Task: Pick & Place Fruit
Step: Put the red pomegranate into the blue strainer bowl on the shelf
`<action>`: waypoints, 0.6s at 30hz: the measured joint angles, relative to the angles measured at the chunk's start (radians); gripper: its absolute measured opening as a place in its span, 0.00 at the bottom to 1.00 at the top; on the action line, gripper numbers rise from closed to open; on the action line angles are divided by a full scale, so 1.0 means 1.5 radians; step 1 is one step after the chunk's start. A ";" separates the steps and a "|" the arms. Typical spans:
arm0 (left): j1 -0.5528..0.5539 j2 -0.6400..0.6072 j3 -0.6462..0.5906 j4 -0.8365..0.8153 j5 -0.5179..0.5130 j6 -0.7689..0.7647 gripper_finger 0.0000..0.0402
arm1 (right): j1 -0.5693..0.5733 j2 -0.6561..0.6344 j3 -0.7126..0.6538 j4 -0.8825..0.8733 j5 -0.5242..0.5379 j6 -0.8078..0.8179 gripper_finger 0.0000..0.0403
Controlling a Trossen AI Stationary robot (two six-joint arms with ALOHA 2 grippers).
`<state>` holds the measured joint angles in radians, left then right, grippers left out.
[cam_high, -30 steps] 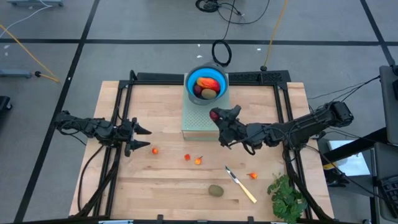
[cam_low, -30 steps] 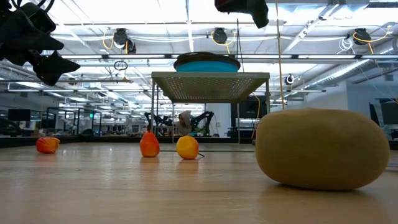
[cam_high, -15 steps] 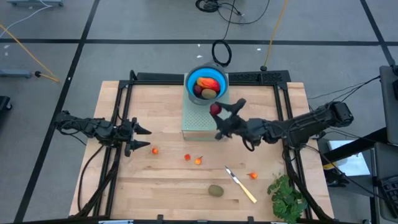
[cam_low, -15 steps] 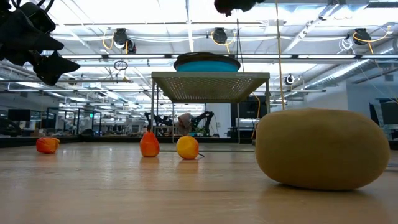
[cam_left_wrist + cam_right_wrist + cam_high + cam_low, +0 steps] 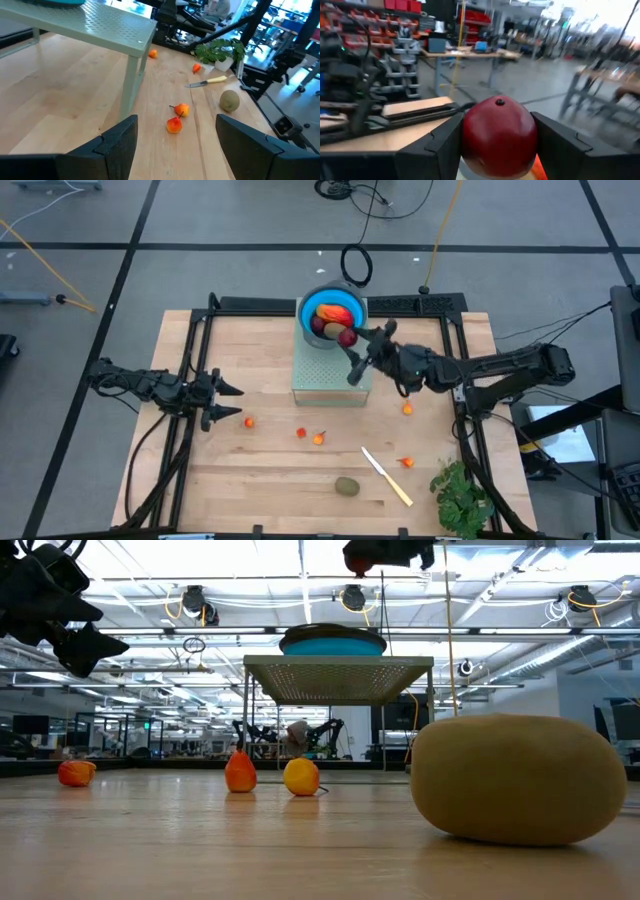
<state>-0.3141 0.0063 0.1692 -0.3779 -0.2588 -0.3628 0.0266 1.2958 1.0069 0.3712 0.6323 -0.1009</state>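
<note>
Above the blue bowl [image 5: 333, 308], right hand [image 5: 352, 350] grips a red ball [image 5: 499, 135]; left hand [image 5: 222, 401] open.

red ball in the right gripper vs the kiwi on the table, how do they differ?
The dark red ball is glossy and round; the kiwi is dull brown-green and oval. The ball is clamped between the right gripper's fingers over the blue bowl on the stand; the kiwi lies loose on the table near the knife. Both are small toy fruit.
</note>
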 joint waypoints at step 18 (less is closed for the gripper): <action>0.000 0.000 0.000 -0.001 -0.045 0.051 0.67 | -0.251 -0.018 0.000 -0.098 -0.359 0.277 0.52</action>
<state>-0.3138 0.0063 0.1692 -0.3786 -0.3260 -0.2866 -0.3499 1.2690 1.0069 0.2250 0.0936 0.3145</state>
